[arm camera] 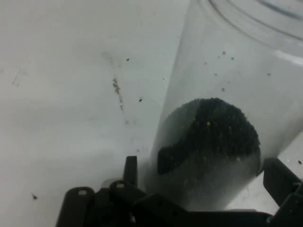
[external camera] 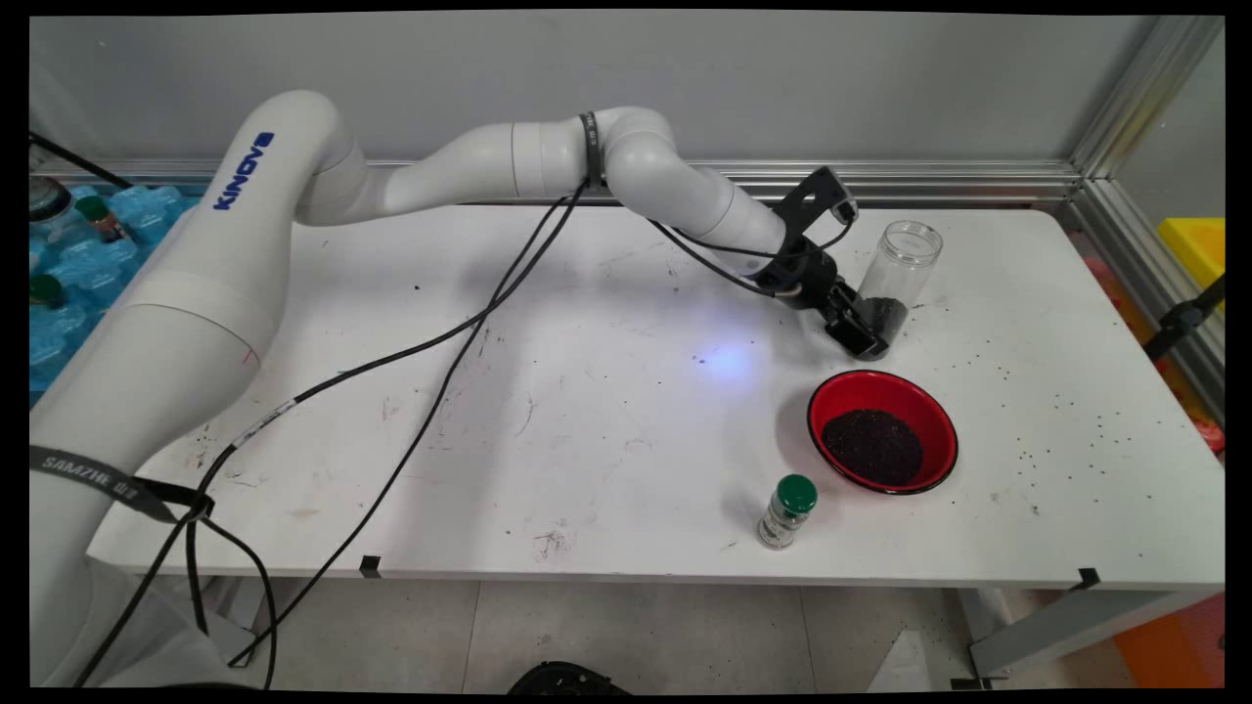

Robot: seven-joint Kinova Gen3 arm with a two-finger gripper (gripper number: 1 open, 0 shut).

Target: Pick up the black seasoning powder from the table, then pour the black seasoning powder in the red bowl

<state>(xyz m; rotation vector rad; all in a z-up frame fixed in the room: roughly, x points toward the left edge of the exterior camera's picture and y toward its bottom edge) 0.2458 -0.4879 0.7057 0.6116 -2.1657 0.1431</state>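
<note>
You get even, bright overhead light on the table [external camera: 587,391], soft shadows beside the bowl [external camera: 882,431]; your hand view looks hazy.

- A clear plastic jar [external camera: 900,274] stands upright and lidless toward the table's 2 o'clock, a dark heap of black granules [arm camera: 208,132] in its bottom.
- A red bowl [external camera: 882,431] sits near the jar at its 6 o'clock, holding a mound of the same dark grains.
- A small green-capped spice bottle [external camera: 786,510] stands just beside the bowl at its 8 o'clock.
- Loose black grains speckle the white table [external camera: 548,411] out toward 3 o'clock.
</note>
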